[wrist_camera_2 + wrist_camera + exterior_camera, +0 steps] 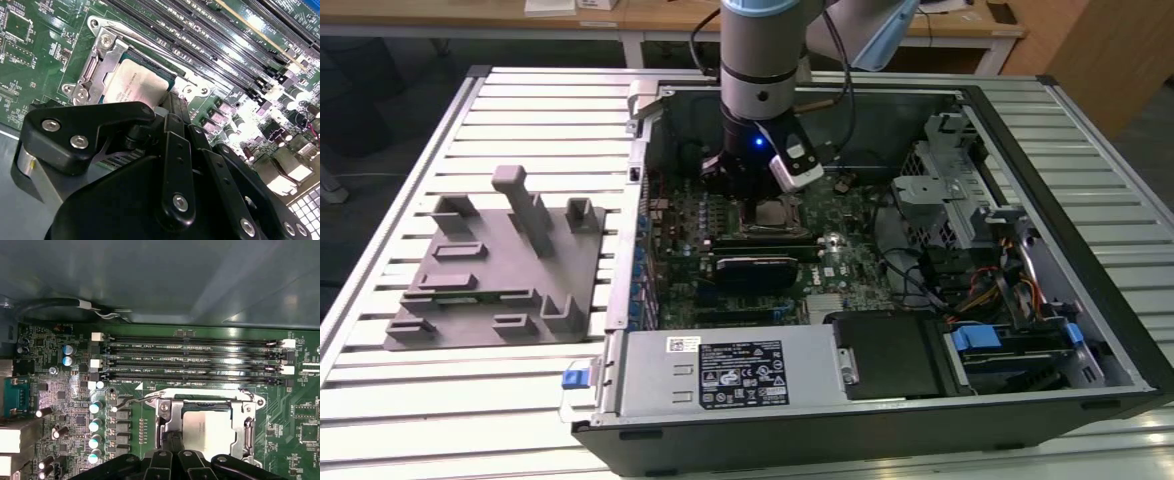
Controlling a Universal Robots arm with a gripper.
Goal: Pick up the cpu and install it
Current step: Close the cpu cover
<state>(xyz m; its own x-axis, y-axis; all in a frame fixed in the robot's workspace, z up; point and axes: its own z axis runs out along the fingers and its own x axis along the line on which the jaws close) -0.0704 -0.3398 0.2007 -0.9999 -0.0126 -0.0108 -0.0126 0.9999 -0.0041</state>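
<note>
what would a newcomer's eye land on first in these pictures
The silver-and-blue robot arm reaching down into the open black computer case in the exterior view. In both wrist views, the pale silver square cpu lies inside the square metal socket frame, with the black gripper right at its edge.

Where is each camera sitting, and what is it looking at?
Exterior view: off the arm, high up, looking down on the open computer case and grey fixture; the arm and gripper show.
First wrist view: on the arm, facing down at the motherboard; the gripper's black links show.
Second wrist view: on the arm, looking slantwise past the gripper's black body.
Both wrist views share the cpu inside the socket frame.
</note>
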